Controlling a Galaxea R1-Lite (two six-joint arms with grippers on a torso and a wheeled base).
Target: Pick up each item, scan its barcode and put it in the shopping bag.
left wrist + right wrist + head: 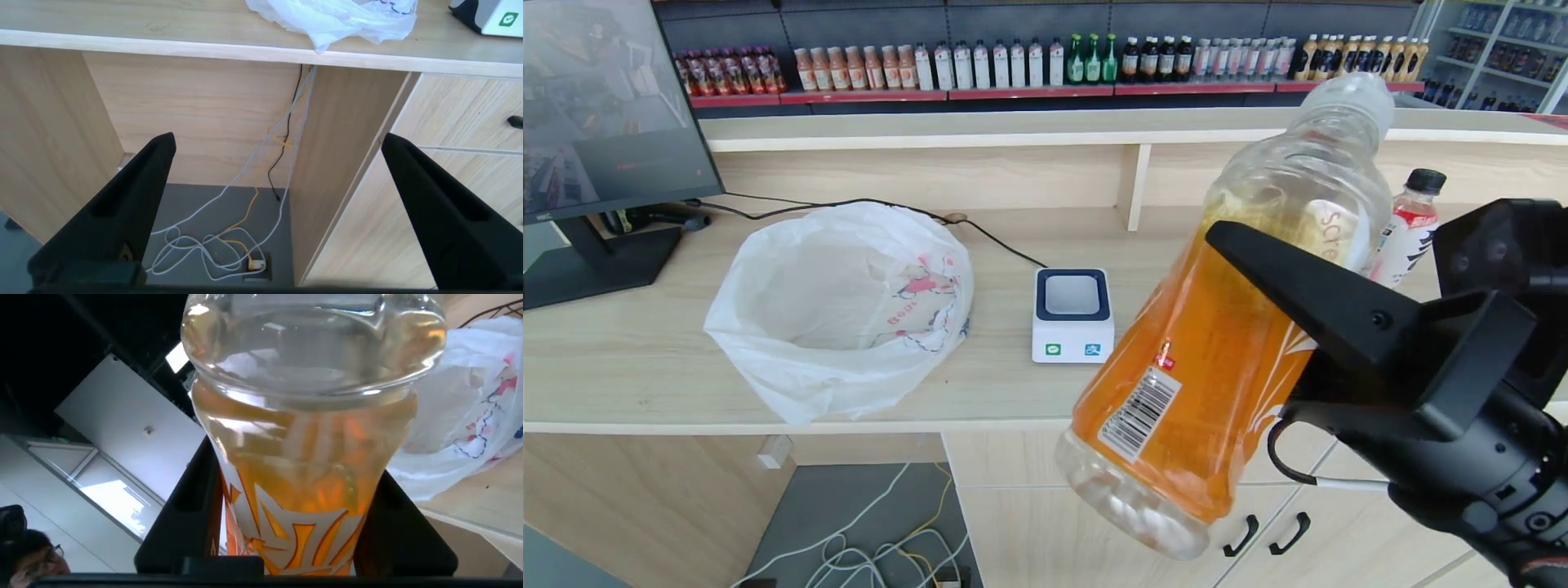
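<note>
Right gripper [298, 514] — clamped on smooth clear plastic bottle [1217, 343], orange liquid.
Left gripper [279, 143] — jaws wide; crinkled white shopping bag [841, 306].

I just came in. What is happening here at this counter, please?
The robot's right gripper is shut on a clear plastic bottle of orange drink, holding it tilted in the air, barcode label towards the head camera. The white box-shaped scanner with a dark blue frame sits on the pale wooden counter, the open white plastic shopping bag on its left. A small bottle with a black cap stands behind the held one. The left gripper hangs open by the counter's edge.
</note>
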